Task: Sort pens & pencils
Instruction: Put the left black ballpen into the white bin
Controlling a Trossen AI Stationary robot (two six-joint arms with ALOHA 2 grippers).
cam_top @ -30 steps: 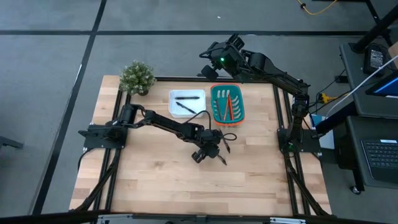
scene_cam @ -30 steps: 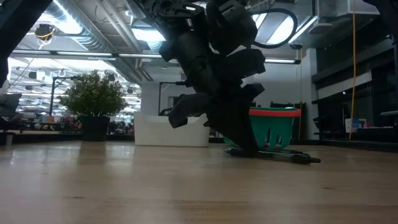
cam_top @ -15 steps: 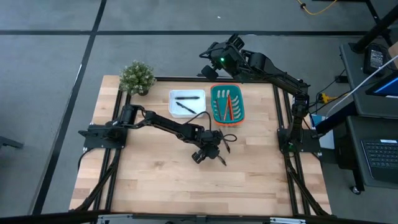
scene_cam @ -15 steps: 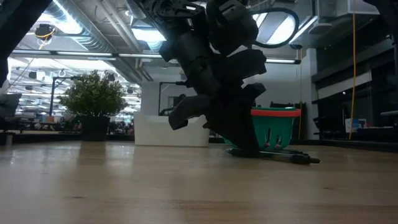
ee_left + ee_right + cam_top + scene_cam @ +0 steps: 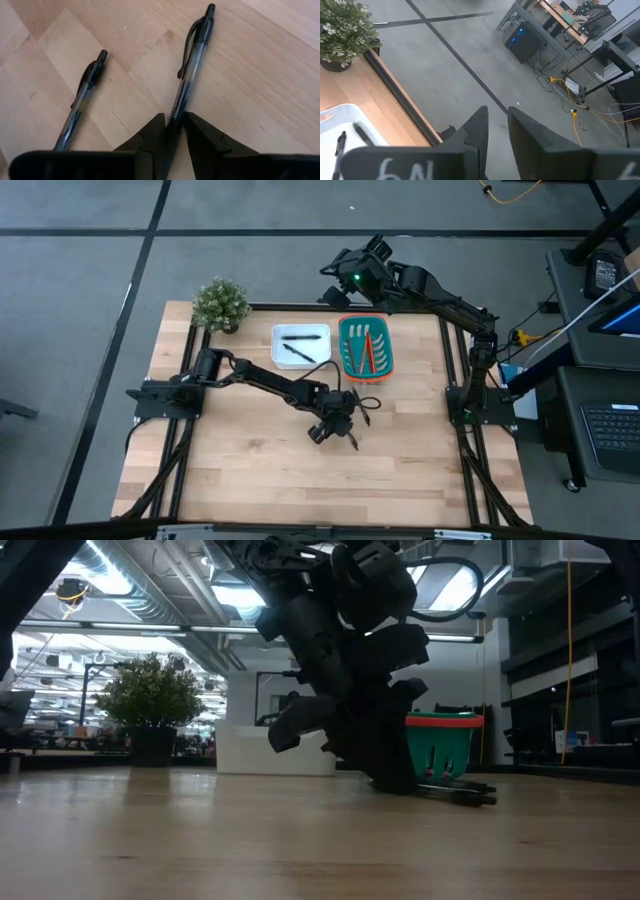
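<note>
Two dark pens lie on the wooden table. My left gripper (image 5: 175,122) stands low over one pen (image 5: 192,55), its fingers on either side of the barrel's near part, slightly open. The other pen (image 5: 82,100) lies beside it, untouched. In the high view this gripper (image 5: 350,438) is at mid-table. Two more pens (image 5: 300,345) lie in the white tray (image 5: 280,332). Red and orange pencils (image 5: 365,350) lie in the green basket (image 5: 343,345). My right gripper (image 5: 497,117) hangs high beyond the far edge, open, with nothing between its fingers. My left gripper comes at the pen's barrel (image 5: 176,112) slanting down from above, one finger (image 5: 155,132) on each side of it and lying along the pen. The pen lies flat on the table. Whether the fingers touch it, I cannot tell.
A potted plant (image 5: 220,305) stands at the far left corner. The tray and the basket sit side by side at the far middle. Bare wood stretches across the near half of the table (image 5: 250,480).
In the low view, the free end of the pen at my left gripper has slid a little along the table toward the gripper. The arms have kept their places.
</note>
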